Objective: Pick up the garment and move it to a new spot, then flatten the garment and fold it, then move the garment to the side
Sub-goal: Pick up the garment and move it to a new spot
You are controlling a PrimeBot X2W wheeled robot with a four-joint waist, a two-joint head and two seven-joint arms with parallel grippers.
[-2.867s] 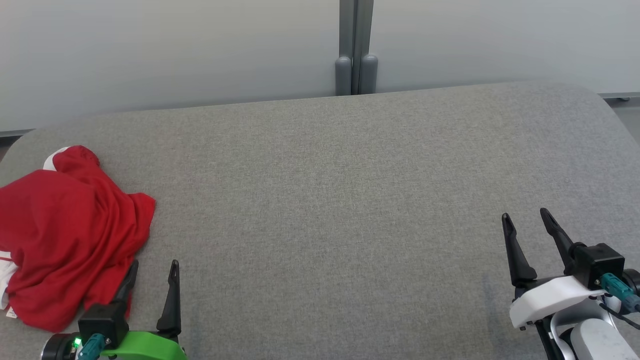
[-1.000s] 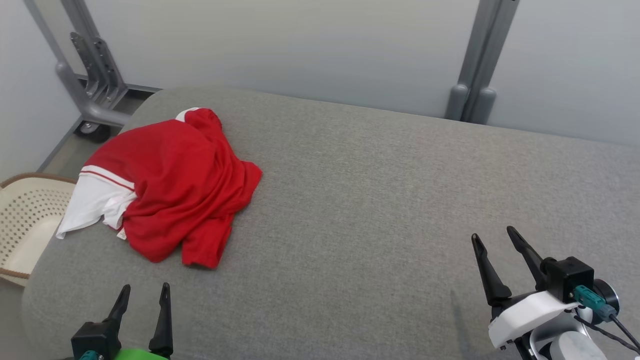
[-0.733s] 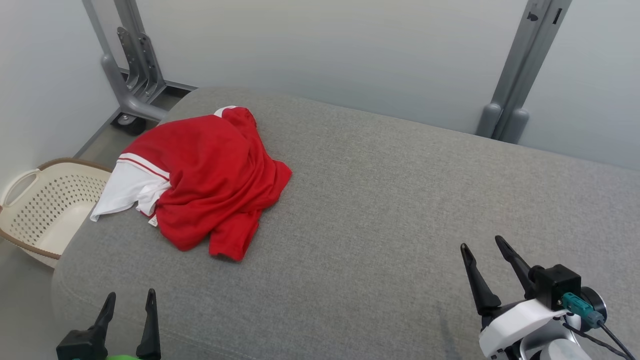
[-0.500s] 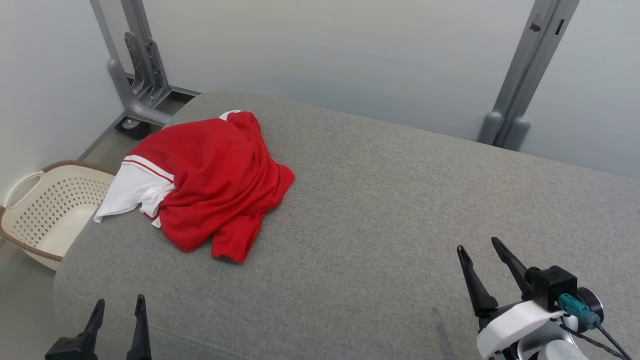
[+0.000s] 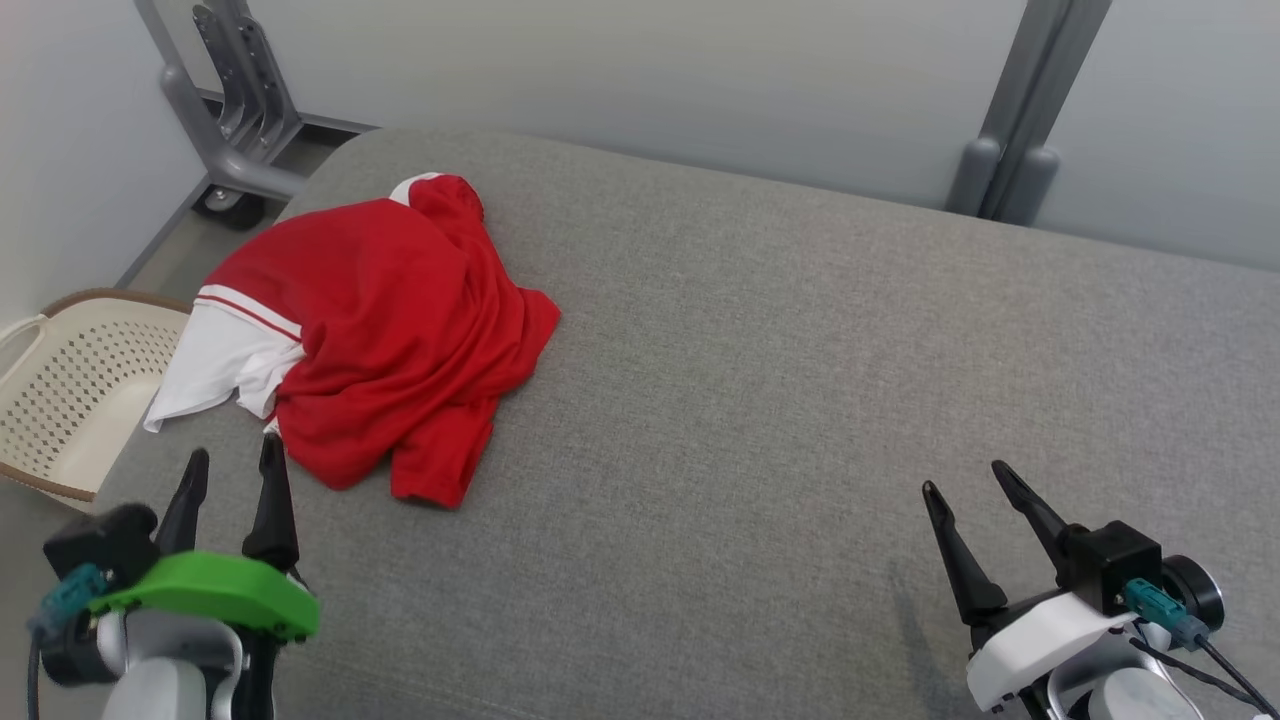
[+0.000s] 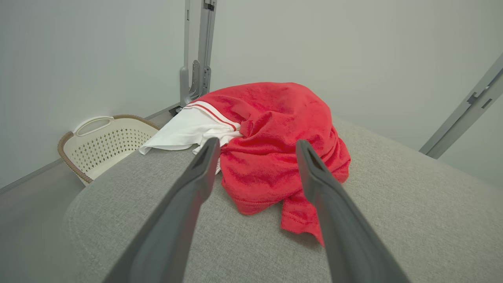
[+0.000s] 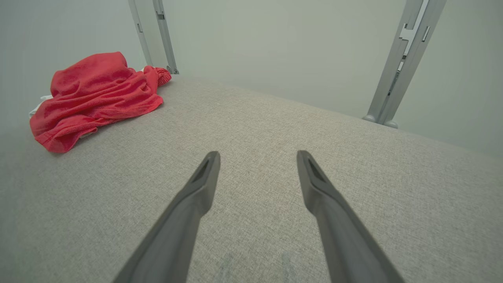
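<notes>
A crumpled red garment (image 5: 380, 320) with a white striped part (image 5: 222, 358) lies near the left end of the grey cushioned surface (image 5: 800, 360). My left gripper (image 5: 232, 461) is open just short of the garment's near left edge, with nothing between its fingers. From the left wrist camera the garment (image 6: 275, 141) is right ahead of the spread fingers (image 6: 198, 177). My right gripper (image 5: 965, 481) stands open at the lower right, far from the cloth. Its wrist camera shows the garment (image 7: 94, 98) far off to the left.
A cream perforated laundry basket (image 5: 60, 380) stands on the floor beyond the surface's left end, also in the left wrist view as a basket (image 6: 102, 145). Grey metal posts (image 5: 1010, 110) and a wheeled bracket (image 5: 230, 110) stand by the back wall.
The camera has turned left over the last seconds, bringing the garment and basket into view. Since half a second ago my left gripper has risen and come forward toward the garment's near edge. The right gripper stays open.
</notes>
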